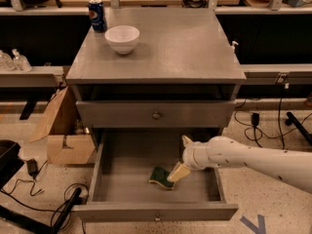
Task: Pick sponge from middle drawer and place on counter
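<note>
The gripper (177, 158) is seen low and right of centre, inside the open middle drawer (127, 165), at the end of a white arm (253, 161) that enters from the right edge. Its two tan fingers (179, 171) are spread wide and nothing is held. The lower finger is angled down to the right edge of the sponge (160, 176); whether they touch cannot be told. The sponge is lying green face up on the drawer's grey floor, near the front.

Above, a closed grey drawer front (156, 114) with a round knob is shown. The matte grey counter (170, 45) fills the upper centre; a white bowl (122, 38) and a blue soda can (97, 15) are set at its upper left. A cardboard box (62, 130) and black cables (58, 206) are seen on the speckled floor (273, 204) at left.
</note>
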Robot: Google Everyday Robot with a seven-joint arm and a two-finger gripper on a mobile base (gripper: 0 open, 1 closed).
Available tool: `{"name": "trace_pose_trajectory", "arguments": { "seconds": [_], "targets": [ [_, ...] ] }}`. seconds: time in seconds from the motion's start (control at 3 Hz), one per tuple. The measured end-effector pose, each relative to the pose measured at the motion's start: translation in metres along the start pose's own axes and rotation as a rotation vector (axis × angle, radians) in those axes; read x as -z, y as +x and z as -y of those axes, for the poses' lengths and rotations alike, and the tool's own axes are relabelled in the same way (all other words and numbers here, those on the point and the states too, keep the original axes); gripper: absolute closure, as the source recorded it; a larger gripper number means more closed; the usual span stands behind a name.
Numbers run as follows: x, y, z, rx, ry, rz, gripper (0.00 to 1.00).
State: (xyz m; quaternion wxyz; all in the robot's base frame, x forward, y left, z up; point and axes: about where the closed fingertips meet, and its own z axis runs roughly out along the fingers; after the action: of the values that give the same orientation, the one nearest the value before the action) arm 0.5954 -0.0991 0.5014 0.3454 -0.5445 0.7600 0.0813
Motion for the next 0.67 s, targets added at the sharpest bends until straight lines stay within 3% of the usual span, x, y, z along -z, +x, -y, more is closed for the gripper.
{"name": "trace_pose_trajectory", "arguments": {
  "seconds": [0.33, 0.67],
  "targets": [
    [0.000, 0.000, 0.000, 0.000, -0.001, 0.000, 0.00],
    [-0.022, 0.007, -0.011, -0.021, -0.037, 0.008, 0.00]
  ]
}}
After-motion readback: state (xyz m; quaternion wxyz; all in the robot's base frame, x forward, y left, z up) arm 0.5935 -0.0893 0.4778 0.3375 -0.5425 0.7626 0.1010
